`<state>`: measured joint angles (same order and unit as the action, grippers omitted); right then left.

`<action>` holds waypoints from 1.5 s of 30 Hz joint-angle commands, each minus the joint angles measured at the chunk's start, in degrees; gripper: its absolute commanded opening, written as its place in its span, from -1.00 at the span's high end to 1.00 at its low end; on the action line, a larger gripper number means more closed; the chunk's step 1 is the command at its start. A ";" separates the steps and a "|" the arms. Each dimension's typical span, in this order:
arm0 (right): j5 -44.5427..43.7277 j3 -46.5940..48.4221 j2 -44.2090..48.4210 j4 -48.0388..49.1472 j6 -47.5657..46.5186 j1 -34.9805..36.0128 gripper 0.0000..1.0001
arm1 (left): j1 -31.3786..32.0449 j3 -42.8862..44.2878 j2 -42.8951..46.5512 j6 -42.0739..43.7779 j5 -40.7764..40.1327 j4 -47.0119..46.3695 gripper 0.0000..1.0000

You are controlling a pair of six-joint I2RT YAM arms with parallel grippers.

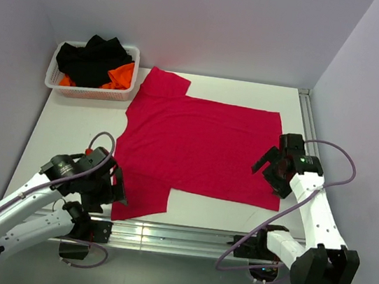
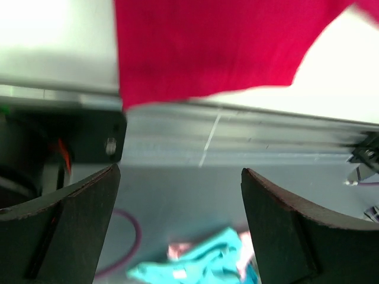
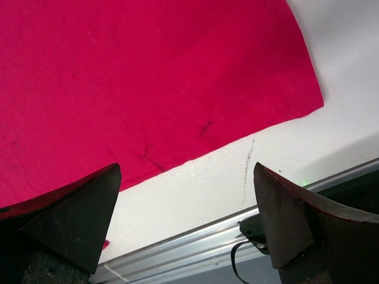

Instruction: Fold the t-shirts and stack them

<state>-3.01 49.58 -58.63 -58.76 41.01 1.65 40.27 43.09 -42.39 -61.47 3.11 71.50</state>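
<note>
A bright crimson red t-shirt (image 1: 196,146) lies spread flat on the white table (image 1: 71,132), its collar end toward the left. One sleeve points at the back edge and the other at the near edge. My left gripper (image 1: 115,192) is open and empty just left of the near sleeve. In the left wrist view (image 2: 180,171) that sleeve (image 2: 201,47) lies ahead of the open jaws. My right gripper (image 1: 265,168) is open and empty above the shirt's hem near its near right corner. The right wrist view (image 3: 186,168) shows the hem corner (image 3: 148,77) ahead of the jaws.
A white mesh basket (image 1: 90,93) at the back left holds black cloth (image 1: 92,58) and orange cloth (image 1: 121,76). An aluminium rail (image 1: 176,235) runs along the table's near edge. A teal cloth (image 2: 201,260) lies on the floor below. Walls close in left, back and right.
</note>
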 commanded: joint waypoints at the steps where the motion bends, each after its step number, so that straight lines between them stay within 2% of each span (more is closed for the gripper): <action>1: 0.27 2.36 -0.96 0.05 1.00 -0.59 -1.00 | 1.21 3.13 -2.51 -7.69 4.09 6.98 -0.78; 3: 1.33 1.92 -1.49 0.58 1.43 -0.60 -1.00 | 1.30 4.63 -5.58 -8.57 4.18 5.15 -0.81; 5: 2.65 1.31 -1.75 1.45 1.61 -0.59 -1.00 | 1.30 3.76 -7.78 -9.10 4.44 -1.26 -0.80; 7: 2.74 0.78 -2.28 1.63 1.61 -0.60 -1.00 | 1.30 1.92 -12.61 -9.98 1.56 -3.03 -0.80; 10: 2.74 1.22 -2.89 1.64 0.91 -0.25 -1.00 | 1.39 -5.45 -15.17 -14.27 1.81 -11.78 -0.79; 14: 1.43 2.10 -3.59 1.81 -0.05 1.59 -1.00 | 1.30 -16.35 -13.52 -22.88 4.87 -23.29 -0.63; 15: 1.34 2.01 -3.68 1.90 -0.32 2.12 -1.00 | 1.30 -17.59 -12.81 -23.60 4.01 -23.69 -0.61; 18: 0.99 1.48 -4.03 2.33 -0.67 3.62 -1.00 | 1.30 -13.57 -9.12 -23.52 -2.82 -15.98 -0.57; 19: 0.90 1.31 -4.03 2.60 -0.67 3.97 -1.00 | 1.30 -13.47 -8.42 -23.60 -2.85 -15.09 -0.56; 25: 1.16 1.39 -4.30 3.04 -1.11 5.21 -1.00 | 1.30 -19.45 -8.50 -24.92 -2.84 -18.07 -0.45; 28: 0.63 2.80 -4.65 2.86 -1.64 5.56 -1.00 | 1.39 -19.62 -10.16 -24.39 -2.85 -18.68 -0.42; 34: 0.28 3.15 -4.48 3.21 -2.25 5.64 -1.00 | 1.39 -19.45 -19.56 -23.35 -6.28 -22.97 -0.36; 40: -2.35 1.75 -3.16 2.51 -2.61 5.64 -1.00 | 1.13 -16.73 -27.56 -19.39 -7.77 -28.43 0.20; 41: -2.44 0.88 -2.81 2.25 -2.08 5.56 -1.00 | 0.95 -15.94 -29.31 -17.82 -7.86 -28.87 0.46; 45: -1.39 -3.17 -2.63 1.02 1.43 2.76 -1.00 | -0.63 -10.42 -32.31 -13.59 -8.74 -29.06 0.75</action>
<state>-3.53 48.97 -62.22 -56.40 39.86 6.44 40.73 32.14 -71.68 -78.52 3.16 52.69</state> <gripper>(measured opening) 0.999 0.146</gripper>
